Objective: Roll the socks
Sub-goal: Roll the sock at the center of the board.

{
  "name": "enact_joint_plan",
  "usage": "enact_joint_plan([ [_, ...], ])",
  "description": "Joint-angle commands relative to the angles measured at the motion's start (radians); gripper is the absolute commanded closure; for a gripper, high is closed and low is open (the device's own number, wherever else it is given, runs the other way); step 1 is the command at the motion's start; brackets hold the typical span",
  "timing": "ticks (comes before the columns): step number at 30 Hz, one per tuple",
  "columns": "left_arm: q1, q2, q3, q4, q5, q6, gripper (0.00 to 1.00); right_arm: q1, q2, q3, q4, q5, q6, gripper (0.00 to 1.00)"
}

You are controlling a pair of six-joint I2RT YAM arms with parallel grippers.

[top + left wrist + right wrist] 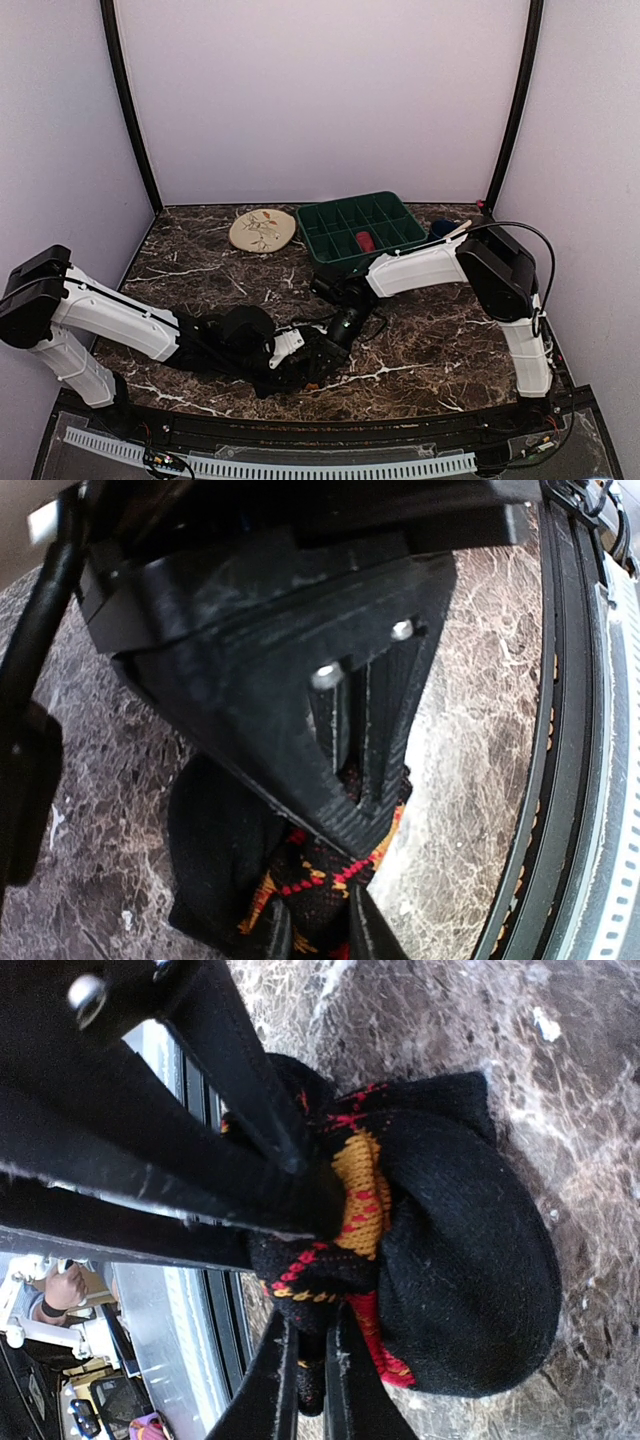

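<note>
A black sock with red and orange argyle diamonds (287,377) lies bunched into a rounded wad near the table's front edge, between both arms. My left gripper (320,935) is closing on a fold of the patterned fabric (310,880), one finger on each side. My right gripper (315,1390) is shut on another fold of the same sock (460,1260), pinching a thin strip of it between nearly touching fingers. In the top view the left gripper (303,362) and the right gripper (332,350) meet over the sock, almost touching each other.
A green compartment tray (340,215) stands at the back centre with a red item (364,241) in one cell. A beige floral plate (262,229) lies left of it. A black rail and a white ribbed strip (300,466) run along the front edge, close to the sock.
</note>
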State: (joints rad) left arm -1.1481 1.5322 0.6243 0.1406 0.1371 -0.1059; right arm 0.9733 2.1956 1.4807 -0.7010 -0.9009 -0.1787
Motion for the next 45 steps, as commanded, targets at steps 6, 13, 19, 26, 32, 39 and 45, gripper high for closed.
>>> enact_joint_plan([
  [6, -0.007, 0.041, 0.004, -0.053, 0.046, -0.017, 0.92, -0.014, 0.028, -0.013, 0.001, 0.063, 0.017, 1.0],
  [13, -0.006, 0.099, 0.024, -0.081, 0.086, -0.041, 1.0, -0.038, 0.001, -0.08, 0.101, 0.079, 0.099, 0.88],
  [19, 0.023, 0.117, 0.03, -0.095, 0.137, -0.074, 1.0, -0.069, -0.061, -0.178, 0.244, 0.044, 0.19, 0.73],
  [26, 0.071, 0.151, 0.03, -0.112, 0.233, -0.106, 1.0, -0.086, -0.131, -0.27, 0.37, 0.042, 0.263, 0.7],
  [32, 0.113, 0.161, 0.022, -0.106, 0.294, -0.136, 1.0, -0.101, -0.182, -0.346, 0.465, 0.067, 0.319, 0.7],
  [39, 0.158, 0.188, 0.024, -0.109, 0.373, -0.165, 1.0, -0.11, -0.26, -0.422, 0.53, 0.158, 0.329, 0.7],
  [45, 0.173, 0.229, 0.04, -0.125, 0.423, -0.186, 1.0, -0.109, -0.363, -0.488, 0.584, 0.29, 0.307, 0.7],
])
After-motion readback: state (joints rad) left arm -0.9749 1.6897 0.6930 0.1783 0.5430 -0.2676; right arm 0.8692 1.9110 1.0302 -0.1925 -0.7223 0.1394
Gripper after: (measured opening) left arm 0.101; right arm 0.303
